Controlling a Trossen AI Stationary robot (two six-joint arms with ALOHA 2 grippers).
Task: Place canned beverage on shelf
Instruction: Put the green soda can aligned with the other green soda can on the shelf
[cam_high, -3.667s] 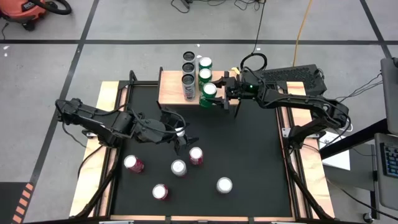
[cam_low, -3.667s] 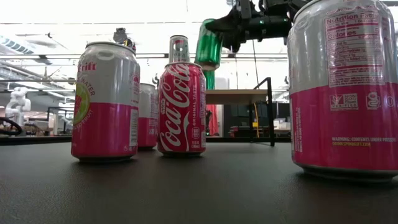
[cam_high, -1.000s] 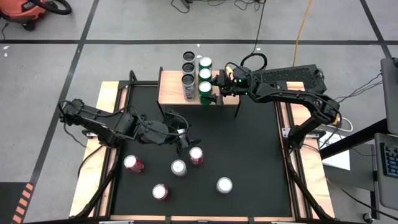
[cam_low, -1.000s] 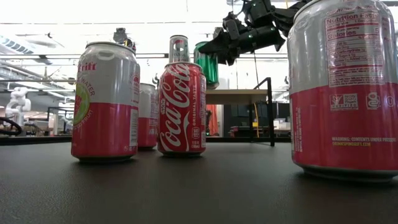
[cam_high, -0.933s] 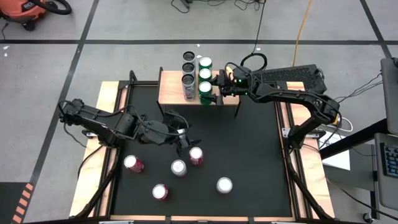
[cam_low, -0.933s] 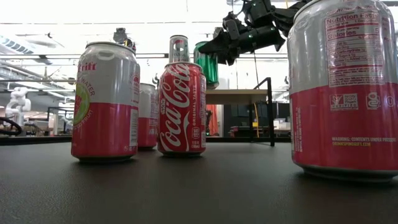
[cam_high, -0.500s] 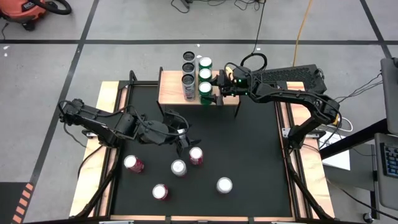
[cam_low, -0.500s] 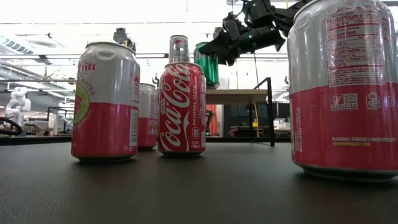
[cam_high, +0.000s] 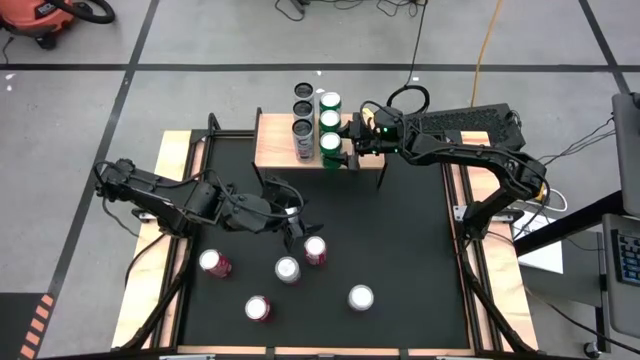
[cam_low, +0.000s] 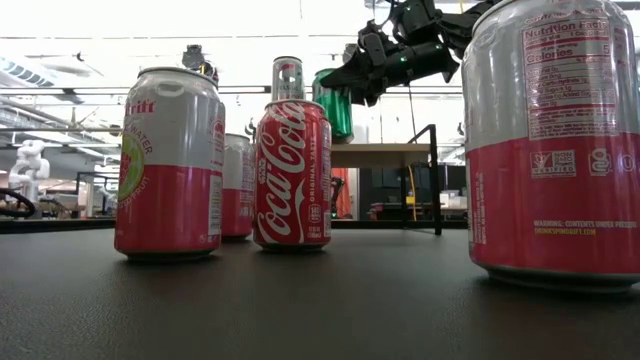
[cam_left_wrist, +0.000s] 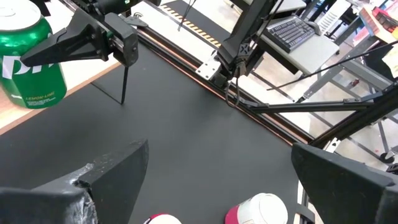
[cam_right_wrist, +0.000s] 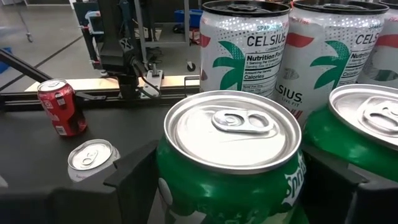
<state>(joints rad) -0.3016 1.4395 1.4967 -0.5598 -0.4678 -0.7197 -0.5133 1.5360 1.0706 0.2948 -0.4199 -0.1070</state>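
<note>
The shelf stands at the table's far edge on thin black legs. On it stands a row of three white-and-silver cans next to a row of three green cans. My right gripper is shut on the nearest green can, which stands on the board close to its near edge. That can also shows in the right wrist view and the low view. My left gripper hovers open over the table's middle, high above bare mat, with the cans off to one side. My right gripper has the green can's side wall between its two fingers, one on each side, just below the rim. The fingers come nearly level from the table's right side. The can stands upright with its base on the shelf board.
Several cans stand loose on the black mat: pink ones, silver-topped ones. Wooden strips border the mat left and right. The mat between the shelf and those cans is bare.
</note>
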